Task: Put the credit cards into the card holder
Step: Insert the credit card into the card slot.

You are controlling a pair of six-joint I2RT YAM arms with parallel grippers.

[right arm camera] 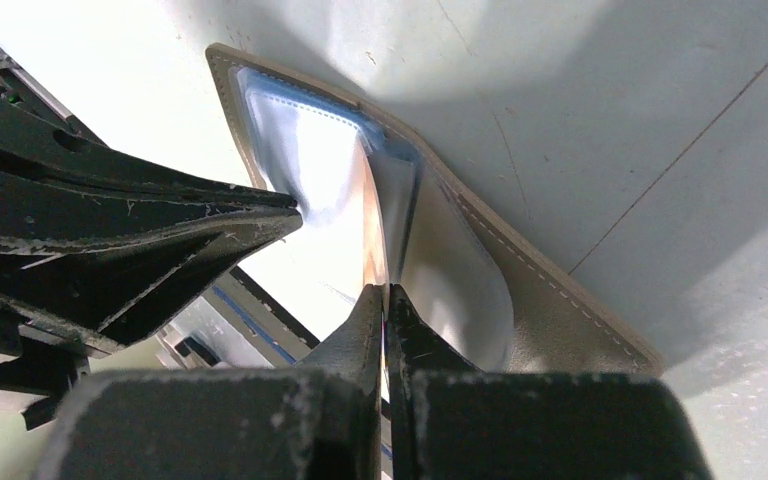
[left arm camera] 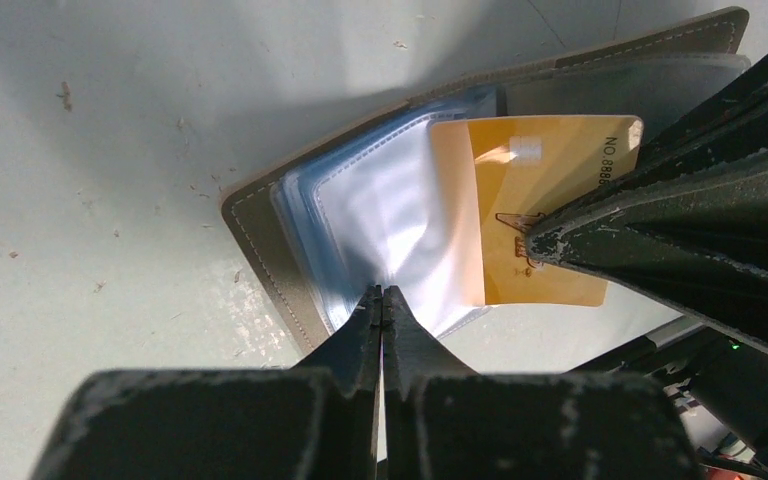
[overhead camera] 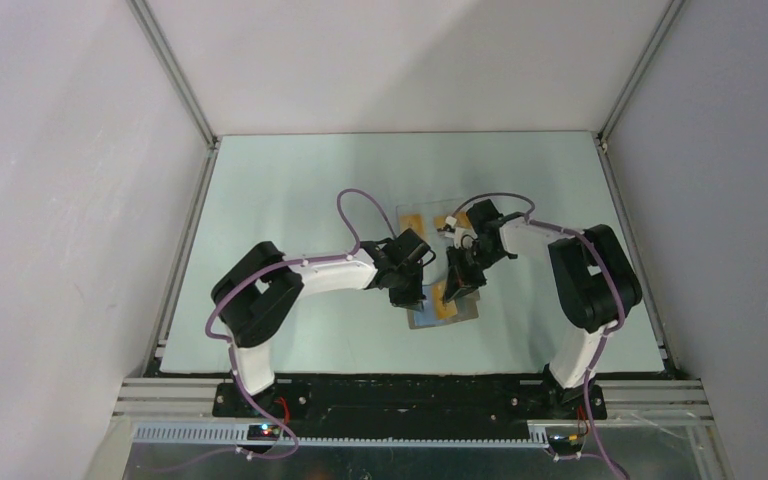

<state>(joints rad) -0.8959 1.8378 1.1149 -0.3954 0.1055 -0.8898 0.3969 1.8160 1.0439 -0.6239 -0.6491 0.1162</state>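
Card (left arm camera: 550,190) sits part-way inside a clear sleeve (left arm camera: 390,210) of the holder (left arm camera: 260,250), which lies open on the table (left arm camera: 90,150). The card is pinched by the right claw (right arm camera: 386,292), and the sleeve edge is clamped by the left claw (left arm camera: 382,296). The card should be slid in flat with the sleeve held taut.

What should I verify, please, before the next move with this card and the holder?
1. Left tool shut on clear sleeve, holding it open: ok.
2. Right tool shut on credit card: ok.
3. Card's leading edge under the sleeve: ok.
4. Card fully seated: not ok, most sticks out.
5. Card holder lying open: ok.
6. Holder steady against sliding: cannot tell.
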